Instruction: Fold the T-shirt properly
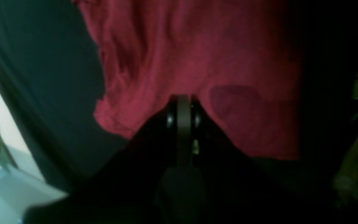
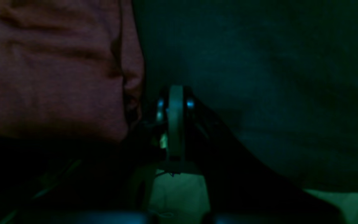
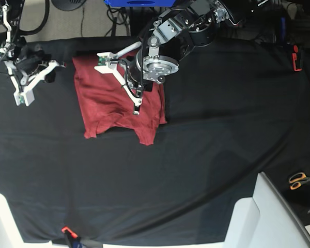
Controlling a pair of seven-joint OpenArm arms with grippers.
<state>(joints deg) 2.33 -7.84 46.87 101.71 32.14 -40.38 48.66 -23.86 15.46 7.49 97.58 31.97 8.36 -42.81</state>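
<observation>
The brick-red T-shirt [image 3: 116, 101] lies rumpled on the black tablecloth [image 3: 206, 144], at the far left of centre. My left arm [image 3: 160, 64] reaches down over its right half. In the left wrist view my left gripper [image 1: 183, 99] is shut, with its tips above the red cloth [image 1: 197, 53] a little inside the shirt's near edge. My right arm [image 3: 28, 77] hangs to the left of the shirt. My right gripper [image 2: 176, 91] is shut on nothing, over black cloth just beside the shirt's edge [image 2: 129, 71].
Orange-handled scissors [image 3: 299, 180] lie at the right edge. A white panel [image 3: 266, 217] stands at the front right. One red clamp [image 3: 296, 57] holds the cloth at the back right and another [image 3: 67, 232] at the front edge. Cables run behind the table.
</observation>
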